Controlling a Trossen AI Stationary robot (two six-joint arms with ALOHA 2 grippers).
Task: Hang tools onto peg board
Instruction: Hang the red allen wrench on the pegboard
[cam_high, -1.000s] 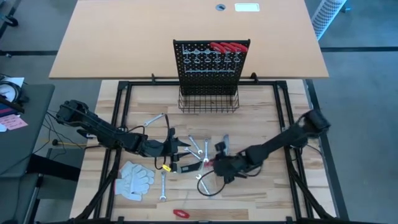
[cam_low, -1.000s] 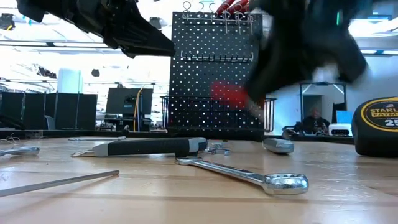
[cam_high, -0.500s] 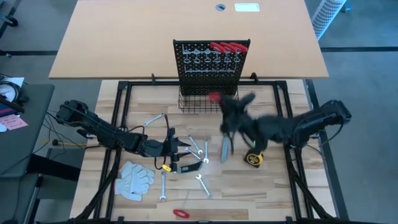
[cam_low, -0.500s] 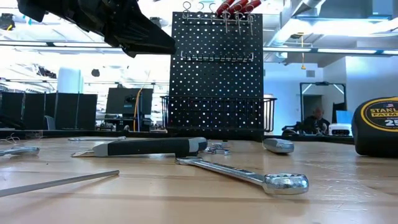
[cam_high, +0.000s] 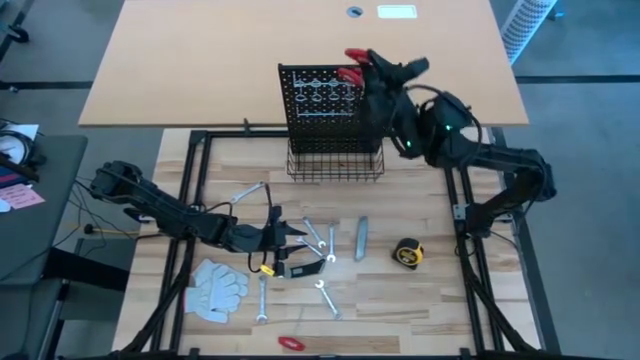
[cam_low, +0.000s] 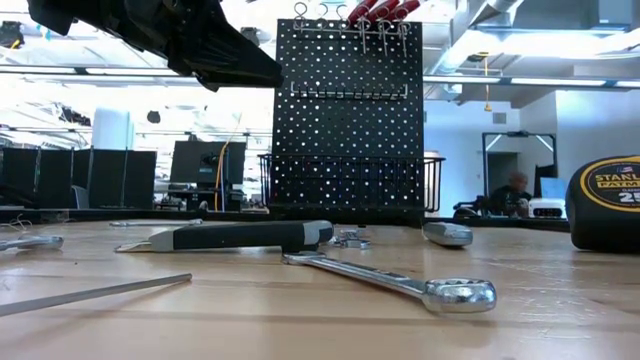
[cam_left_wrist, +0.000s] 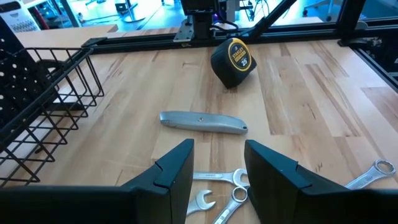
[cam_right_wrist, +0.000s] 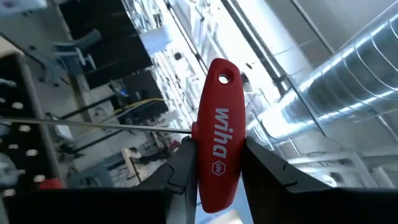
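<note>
At the top centre of the high view, the right gripper (cam_high: 368, 68) is raised to the upper right corner of the peg board (cam_high: 320, 110), its jaws pinching a red T-handle tool (cam_right_wrist: 216, 143). In the right wrist view the red grip stands between the two dark fingers, its hanging hole clear at the tip and the thin steel shaft running off sideways toward the board's holes. Other red-handled tools (cam_low: 380, 10) already hang along the top row, so the free hook is probably a crowded one.

To do this step well, I would line the handle's hole up with a hook before moving in, come in square to the board, then lower gently so the hook carries the weight before the jaws let go. The long shaft could snag the neighbouring tools or the wire basket (cam_high: 335, 165); keeping it parallel to the board's face should avoid that.

At lower left of the high view, the left gripper (cam_high: 290, 250) waits low over the worktop (cam_high: 430, 300) with jaws spread and empty, near a utility knife (cam_left_wrist: 203, 122), several wrenches (cam_left_wrist: 217, 193) and a tape measure (cam_left_wrist: 233, 61) not yet hung.
</note>
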